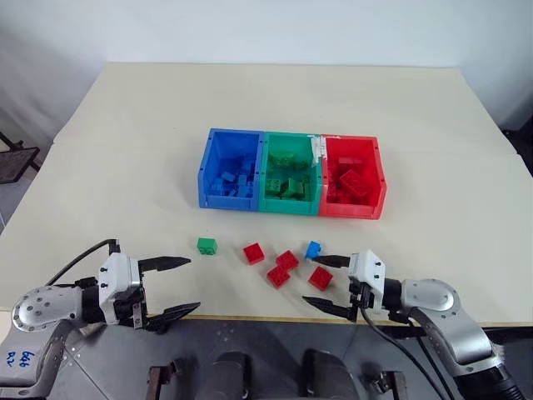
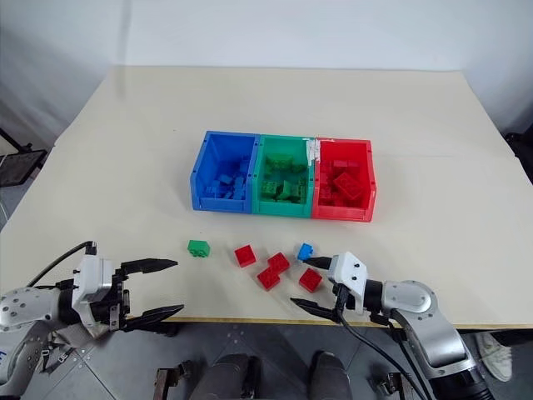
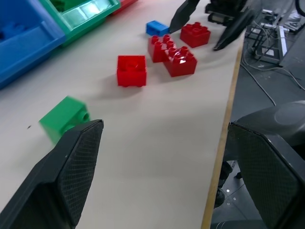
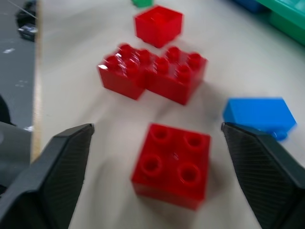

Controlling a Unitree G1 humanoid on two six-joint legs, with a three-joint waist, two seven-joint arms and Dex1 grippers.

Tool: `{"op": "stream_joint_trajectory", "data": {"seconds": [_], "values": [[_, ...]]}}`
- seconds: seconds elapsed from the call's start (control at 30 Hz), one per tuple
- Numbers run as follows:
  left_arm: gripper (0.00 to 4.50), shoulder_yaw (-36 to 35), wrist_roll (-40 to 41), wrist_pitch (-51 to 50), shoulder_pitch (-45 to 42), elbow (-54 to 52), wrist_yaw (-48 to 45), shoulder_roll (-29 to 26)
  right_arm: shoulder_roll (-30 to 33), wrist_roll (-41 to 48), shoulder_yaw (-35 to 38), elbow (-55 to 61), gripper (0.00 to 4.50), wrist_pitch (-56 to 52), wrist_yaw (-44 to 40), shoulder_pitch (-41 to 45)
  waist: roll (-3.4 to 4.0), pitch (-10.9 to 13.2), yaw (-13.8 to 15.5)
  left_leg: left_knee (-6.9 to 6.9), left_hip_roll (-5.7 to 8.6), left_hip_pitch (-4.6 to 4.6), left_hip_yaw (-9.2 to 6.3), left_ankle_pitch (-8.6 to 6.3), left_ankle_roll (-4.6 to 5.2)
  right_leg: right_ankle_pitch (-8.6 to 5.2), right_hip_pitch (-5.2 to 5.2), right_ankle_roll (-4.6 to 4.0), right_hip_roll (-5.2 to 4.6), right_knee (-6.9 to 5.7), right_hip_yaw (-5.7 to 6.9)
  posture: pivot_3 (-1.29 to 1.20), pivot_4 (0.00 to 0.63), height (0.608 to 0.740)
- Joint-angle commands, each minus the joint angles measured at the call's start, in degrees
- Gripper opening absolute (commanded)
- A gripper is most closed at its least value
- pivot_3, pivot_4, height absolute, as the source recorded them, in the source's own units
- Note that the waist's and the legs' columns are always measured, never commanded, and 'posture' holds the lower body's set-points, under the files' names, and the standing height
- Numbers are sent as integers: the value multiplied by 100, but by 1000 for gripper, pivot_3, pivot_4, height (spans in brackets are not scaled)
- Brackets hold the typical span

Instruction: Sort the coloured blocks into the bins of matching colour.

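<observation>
Six loose blocks lie on the worktop (image 1: 125,150), near side of the bins, none sorted yet. L to R: green block (image 1: 206,246) alone; a red block (image 1: 253,253); two red blocks touching corner to corner, the further one (image 1: 287,260) and the nearer one (image 1: 278,276); a fourth red block (image 1: 321,277) nearest the right tool; blue block (image 1: 313,249) just beyond it. Bins sit mid-worktop in a joined row: blue bin (image 1: 203,171) left, green bin (image 1: 263,177) middle, red bin (image 1: 381,179) right, each already w/ bricks of its own colour inside.

Step in hand, as I read it: approach for the first pick. Right tool (image 1: 328,285) is low at the near edge, fingers wide apart, holding nothing; the far fingertip is just beside the blue block, and the fourth red block sits between the two fingers in the right wrist view. Left tool (image 1: 179,287) is also wide open and empty, near the near edge, the green block just beyond its fingertips.

Next move prob. calls for: right tool eases fwd so the fingers straddle the fourth red block w/o nudging the blue one, closes, lifts, carries to the red bin. Left could take the green block likewise.

Orientation: the fourth red block is square, studs up, so no real long axis; its sides sit slightly skewed to the fingers. The touching red pair forms a longer shape running roughly near-left to far-right.
</observation>
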State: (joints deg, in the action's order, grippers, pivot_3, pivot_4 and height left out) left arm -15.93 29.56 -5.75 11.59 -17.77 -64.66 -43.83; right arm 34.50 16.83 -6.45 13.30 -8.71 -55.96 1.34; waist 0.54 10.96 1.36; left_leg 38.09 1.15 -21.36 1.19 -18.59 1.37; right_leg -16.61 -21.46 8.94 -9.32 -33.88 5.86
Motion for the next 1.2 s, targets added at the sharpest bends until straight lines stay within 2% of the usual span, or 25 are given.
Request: {"op": "stream_joint_trajectory", "data": {"seconds": [0.03,0.2,0.33,0.47,0.6,0.8,0.97,1.1,1.2], "values": [[4500,-95,76,62,-22,-284,93,28,79,60,122,90,3296,18,-14,-50,0,0,-4,0,-1,1,0,0,0,0,0,0,1,0,0,0,150,740],[4500,25,95,46,-156,-379,172,92,145,349,252,120,1526,50,-268,-21,0,0,-4,0,-1,1,2,0,0,0,0,-1,2,0,0,0,150,740],[4500,76,150,120,-379,-446,289,256,59,1135,606,321,1496,-8,-584,66,0,0,-1,0,0,0,3,-1,2,0,0,-1,2,0,-1,0,150,740],[4500,182,329,-201,-893,-658,785,534,-131,1621,1094,163,1496,-401,-61,818,0,0,-2,8,-3,1,1,-1,1,0,3,-1,2,-5,0,0,150,740],[4500,157,441,-494,-1220,-618,1280,807,-366,1388,1458,-1004,1496,-621,880,2186,0,0,-53,10,-3,6,3,0,-1,1,1,-2,3,-14,-2,0,150,740],[4500,174,388,-556,-1215,-495,1384,860,-431,422,1224,-2815,1496,4,1123,3462,0,0,-70,0,2,-1,6,-2,0,-2,-9,-8,9,-13,4,0,150,740],[4500,181,345,-542,-954,-594,1367,833,-442,198,1193,-3257,3166,254,1025,3747,0,0,-120,0,0,-8,7,-3,3,-2,-10,-8,8,-8,8,0,150,740],[4500,169,328,-498,-798,-594,1274,779,-155,517,1553,-2824,4472,307,606,3324,0,0,-114,1,-1,-10,7,-3,3,-2,-9,-8,8,-6,10,0,150,740],[4500,240,196,-324,-798,-422,1065,703,245,1141,2157,-2008,4472,277,-86,2234,0,0,-16,1,0,-13,8,-4,3,-2,-6,-8,8,-2,12,0,150,740]]}}
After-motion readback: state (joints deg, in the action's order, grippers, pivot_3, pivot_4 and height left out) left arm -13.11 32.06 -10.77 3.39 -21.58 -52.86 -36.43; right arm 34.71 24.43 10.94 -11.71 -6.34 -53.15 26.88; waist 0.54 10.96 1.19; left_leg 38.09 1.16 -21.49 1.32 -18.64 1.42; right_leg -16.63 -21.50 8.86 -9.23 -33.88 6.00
